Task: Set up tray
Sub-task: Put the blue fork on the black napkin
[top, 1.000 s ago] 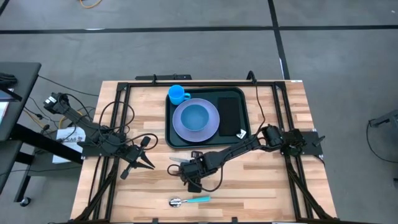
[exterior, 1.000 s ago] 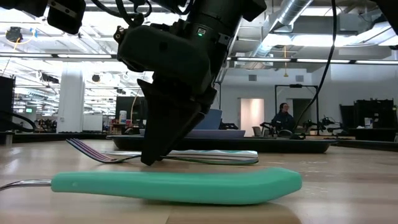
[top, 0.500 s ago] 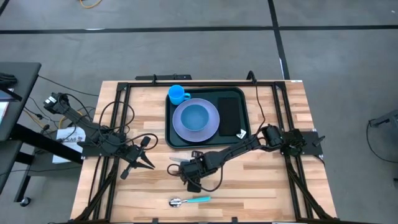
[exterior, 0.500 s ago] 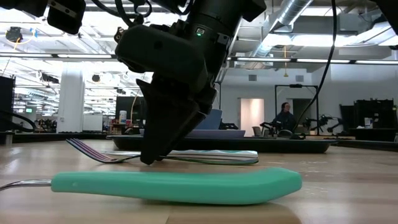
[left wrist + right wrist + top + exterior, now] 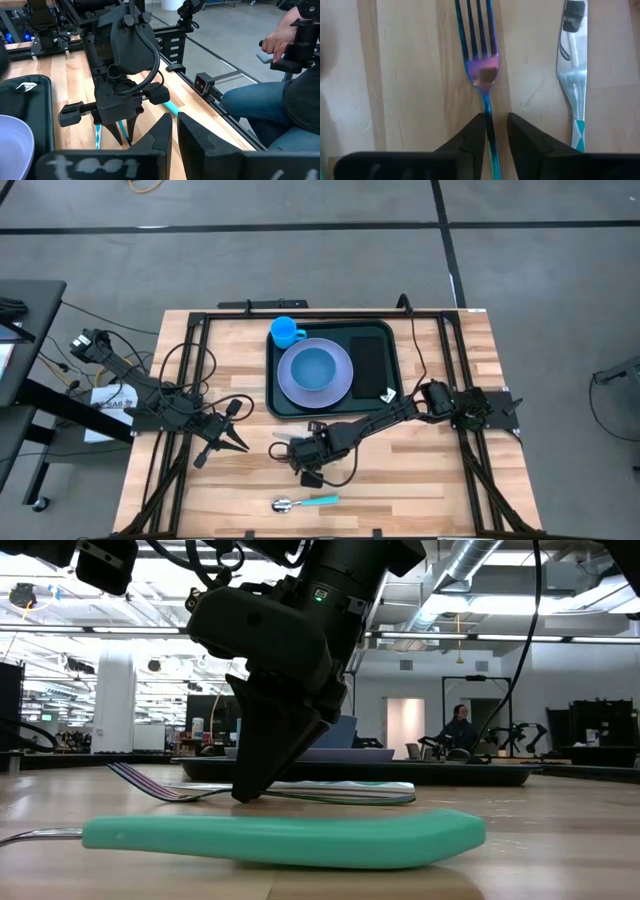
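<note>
The dark green tray (image 5: 273, 385) sits at the table's far middle and holds a blue cup (image 5: 287, 332), a purple plate with a blue bowl (image 5: 315, 372) and a black napkin (image 5: 368, 365). An iridescent fork (image 5: 482, 70) and a knife (image 5: 571, 75) lie flat on the wood just near of the tray. My right gripper (image 5: 494, 125) points down over the fork, narrowly open, one finger on each side of its thin handle. A teal-handled spoon (image 5: 305, 502) lies near the table's near edge. My left gripper (image 5: 236, 432) waits at the left, fingers together and holding nothing. My right gripper comes at the fork from above with its fingers across the handle (image 5: 489, 117), just behind the tines. One finger (image 5: 476, 131) lies right against the handle and a gap shows at the other. Whether it touches, I cannot tell. The fork lies flat on the table.
The knife lies parallel to the fork, close beside my right gripper (image 5: 245, 795). The spoon's teal handle (image 5: 280, 837) is nearer the table's near edge. Bare wood lies to the right of the gripper. A seated person (image 5: 280, 100) is beyond the table's near edge.
</note>
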`<state>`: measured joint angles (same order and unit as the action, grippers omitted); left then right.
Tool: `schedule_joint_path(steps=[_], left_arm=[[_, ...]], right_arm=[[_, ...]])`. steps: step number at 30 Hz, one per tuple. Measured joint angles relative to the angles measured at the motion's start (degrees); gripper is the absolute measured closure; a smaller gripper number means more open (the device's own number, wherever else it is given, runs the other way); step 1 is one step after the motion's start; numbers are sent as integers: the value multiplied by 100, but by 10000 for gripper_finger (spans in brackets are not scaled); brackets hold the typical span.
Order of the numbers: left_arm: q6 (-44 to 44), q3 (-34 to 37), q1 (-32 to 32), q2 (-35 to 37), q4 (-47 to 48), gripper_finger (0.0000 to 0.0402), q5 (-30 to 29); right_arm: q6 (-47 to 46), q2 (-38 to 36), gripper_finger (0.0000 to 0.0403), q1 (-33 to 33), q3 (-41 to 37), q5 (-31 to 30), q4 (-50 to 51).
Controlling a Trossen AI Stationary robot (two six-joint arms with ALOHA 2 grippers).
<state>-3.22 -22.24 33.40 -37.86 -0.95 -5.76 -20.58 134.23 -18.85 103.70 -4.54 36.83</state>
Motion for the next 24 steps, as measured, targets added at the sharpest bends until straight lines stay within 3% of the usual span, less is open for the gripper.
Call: schedule_joint_path(steps=[18, 24], left_arm=[[-1, 0, -1, 0, 25, 387, 2], [0, 0, 0, 2, 28, 387, 2]], right_arm=[[2, 7, 394, -2, 0, 31, -27], [2, 7, 390, -2, 0, 31, -33]])
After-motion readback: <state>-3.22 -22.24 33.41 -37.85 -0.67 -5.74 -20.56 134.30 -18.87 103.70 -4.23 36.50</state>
